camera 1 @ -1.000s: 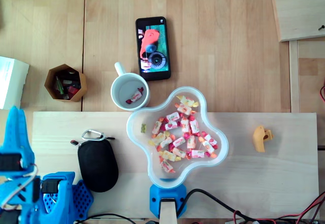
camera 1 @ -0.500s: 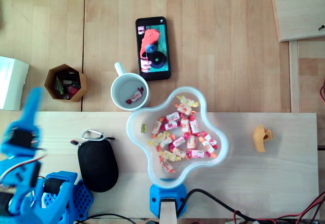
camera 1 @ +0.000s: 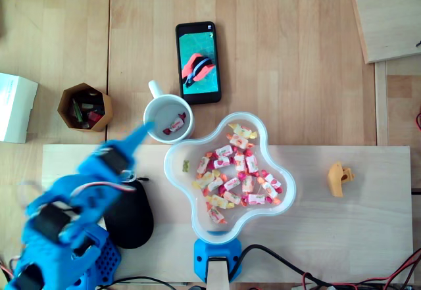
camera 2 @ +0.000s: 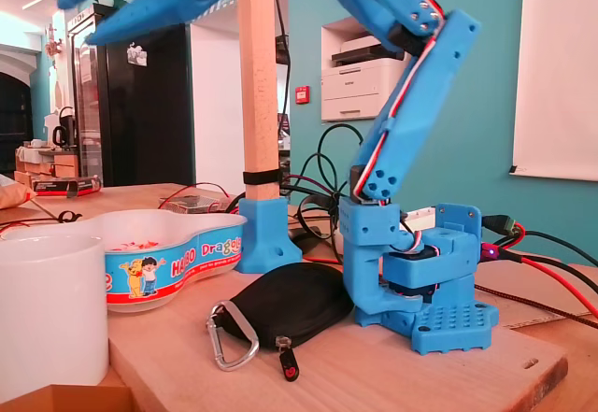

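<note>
Blue plastic gripper (camera 1: 136, 137); white ceramic mug (camera 1: 158, 114); white lobed bowl (camera 2: 177, 264), blue cartoon-printed band; black oval zip pouch (camera 1: 131, 217).

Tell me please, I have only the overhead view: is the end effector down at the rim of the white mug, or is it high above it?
Observer: It is high. In the fixed view the end effector is near the top of the picture, well above the rim of the white mug.
Operator: Thank you. The arm covers part of the black pouch for me. What lies at its end?
Observer: A silver carabiner is clipped to the black pouch and lies flat on the board. A zip pull with a red tip lies beside it.
</note>
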Controlling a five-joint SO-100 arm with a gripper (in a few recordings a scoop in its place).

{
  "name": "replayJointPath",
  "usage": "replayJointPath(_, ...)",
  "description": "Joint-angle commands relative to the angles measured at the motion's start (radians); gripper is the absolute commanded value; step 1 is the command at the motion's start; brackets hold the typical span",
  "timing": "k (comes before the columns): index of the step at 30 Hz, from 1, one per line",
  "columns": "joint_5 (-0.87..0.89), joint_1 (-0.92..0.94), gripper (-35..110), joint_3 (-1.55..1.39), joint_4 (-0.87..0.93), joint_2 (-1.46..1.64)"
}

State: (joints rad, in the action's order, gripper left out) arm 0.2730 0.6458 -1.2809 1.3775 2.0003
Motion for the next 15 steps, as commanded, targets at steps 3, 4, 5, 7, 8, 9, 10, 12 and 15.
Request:
replayJointPath(3,-0.072,0.161,20,0.066,0.006,-0.103)
replayJointPath(4,-0.08,0.183,20,0.066,0.003,-0.138)
replayJointPath(5,-0.086,0.199,20,0.066,-0.002,-0.173)
replayJointPath(7,-0.104,0.219,20,0.083,-0.005,-0.242)
replayJointPath(8,-0.115,0.227,20,0.083,-0.006,-0.265)
replayJointPath(9,-0.127,0.23,21,0.084,-0.006,-0.287)
replayJointPath(10,-0.138,0.23,21,0.086,-0.008,-0.305)
replayJointPath(12,-0.149,0.229,21,0.107,-0.008,-0.344)
replayJointPath(15,-0.17,0.225,21,0.149,-0.008,-0.399)
